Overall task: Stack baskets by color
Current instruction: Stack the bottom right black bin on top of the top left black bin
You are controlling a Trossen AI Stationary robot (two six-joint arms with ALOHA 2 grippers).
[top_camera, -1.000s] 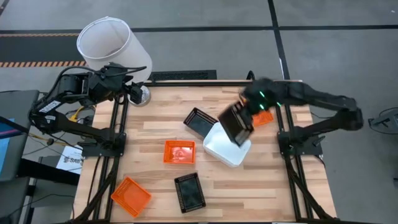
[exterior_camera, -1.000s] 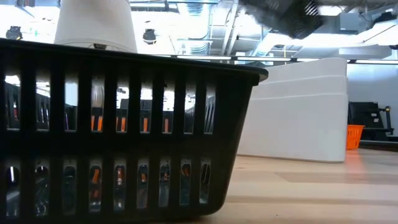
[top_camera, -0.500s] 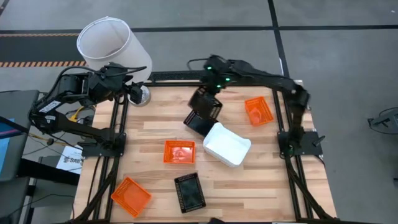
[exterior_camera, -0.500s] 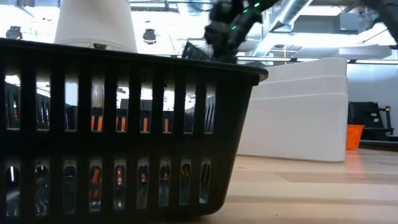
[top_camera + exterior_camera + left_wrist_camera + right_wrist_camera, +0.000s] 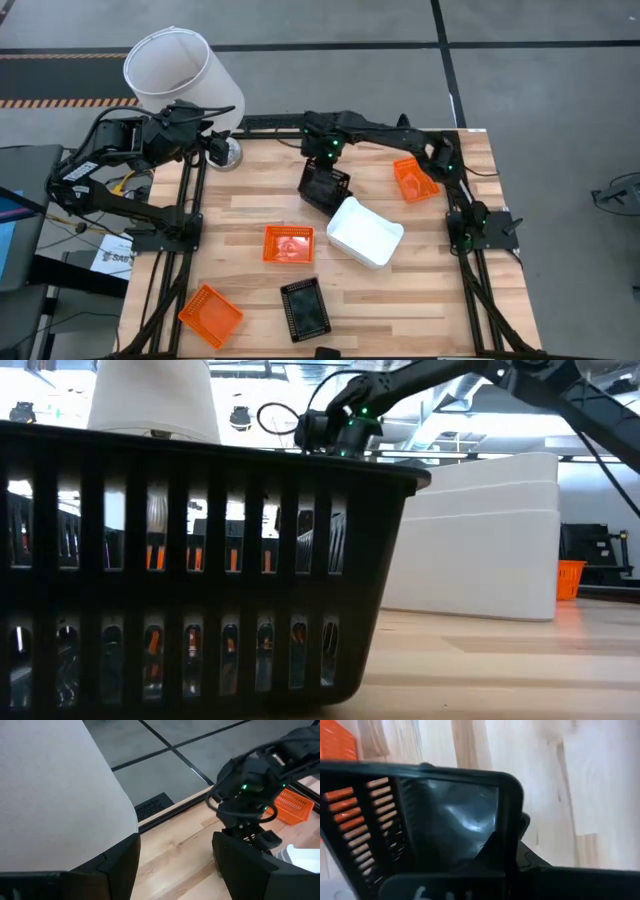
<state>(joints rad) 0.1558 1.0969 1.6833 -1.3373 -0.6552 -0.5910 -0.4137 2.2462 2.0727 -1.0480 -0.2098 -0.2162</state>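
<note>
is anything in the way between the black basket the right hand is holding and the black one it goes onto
Nothing visible is. The right hand is shut on a black basket at the table's far middle, right over a second black basket there; whether they touch can't be told. The white basket stack sits just beside them, not between.

Even, bright overhead light falls on the pale wooden table (image 5: 250, 215), and the small orange mesh-sided plastic basket (image 5: 288, 244) near its middle casts only a faint, soft shadow. From table height, the black slatted plastic basket (image 5: 200, 560) close to the lens is a dark backlit shape against blown-out ceiling lights behind it. The black mesh-sided basket (image 5: 420, 830) in the right wrist view is soft and out of focus, with a pale sheen on its floor.
</note>
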